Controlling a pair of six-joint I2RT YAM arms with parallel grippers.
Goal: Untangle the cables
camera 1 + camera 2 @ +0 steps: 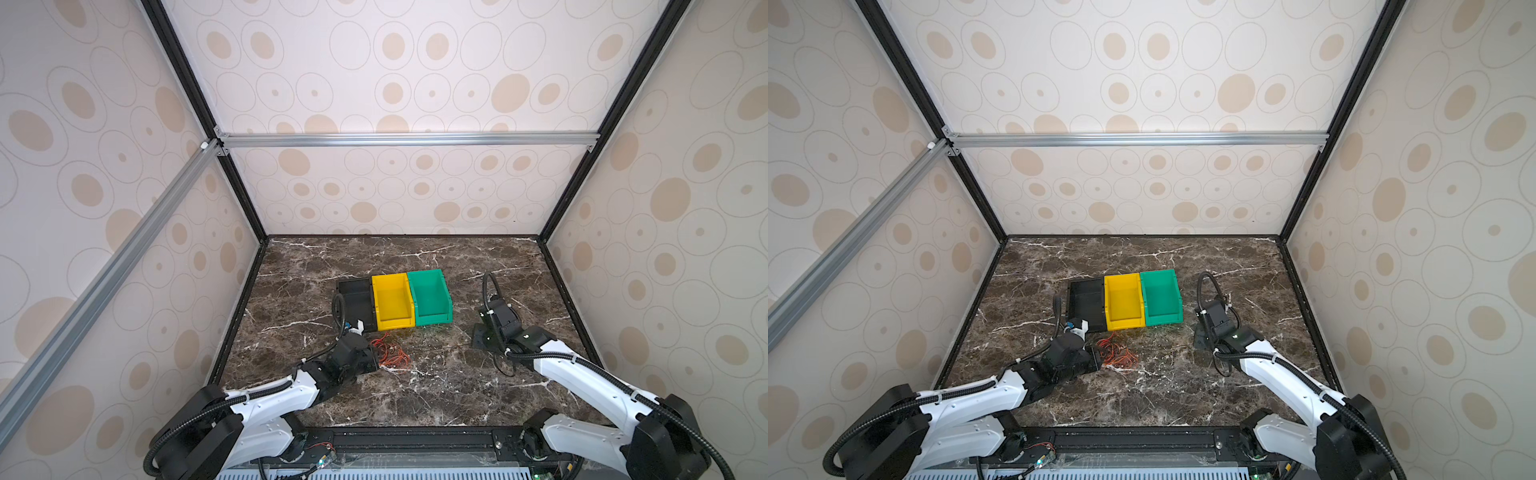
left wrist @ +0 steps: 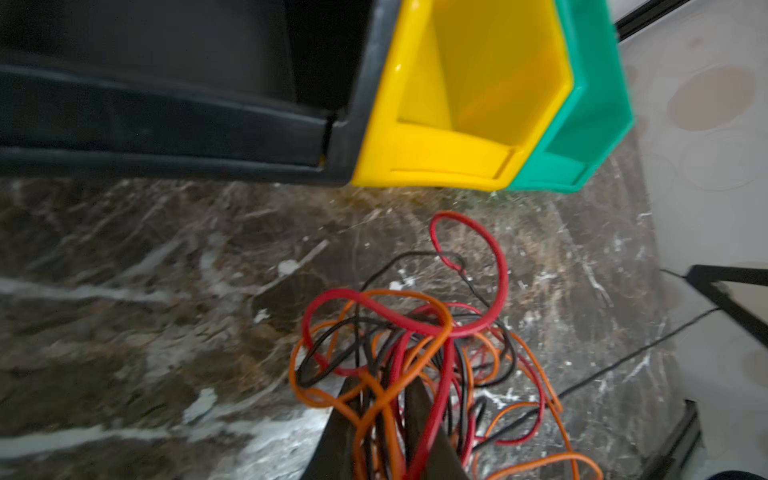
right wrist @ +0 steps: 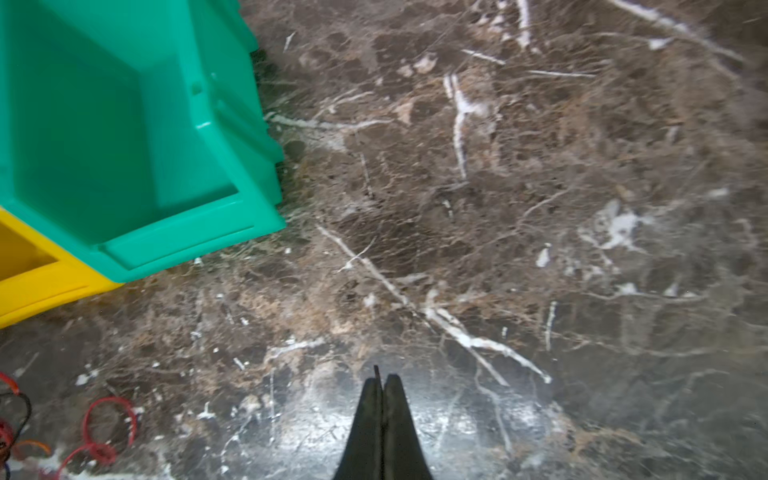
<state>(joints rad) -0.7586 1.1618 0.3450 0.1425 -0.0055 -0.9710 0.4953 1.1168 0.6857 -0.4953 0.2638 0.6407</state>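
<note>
Well, the cables [image 1: 388,353] lie in one knotted heap of orange, red and black on the marble counter [image 1: 415,399], left of its middle and toward the near edge, just in front of the black bin [image 1: 353,282] and the yellow bin [image 1: 395,322]. The green bin [image 1: 434,318] closes that row. All three look empty, presumably waiting for sorted wires.

From the left wrist view, the left pincer [image 2: 380,399] is dug right into the heap [image 2: 415,345]. Its two dark fingers stand a little apart, with several strands running between and over them. I cannot tell whether it is pinching them or letting them hang loose. Being that deep makes sense if the aim is to lift the bundle so the loops fall open.

Over bare counter toward the right edge, well apart from the heap, the right pincer [image 3: 382,378] is closed tight. A tiny dark sliver pokes out at its tips, likely a bit of black cable. One black strand [image 2: 623,361] trails out of the heap toward that side. My guess is that the right arm stands off to draw that strand free, since it runs to the right pincer's fingers.
</note>
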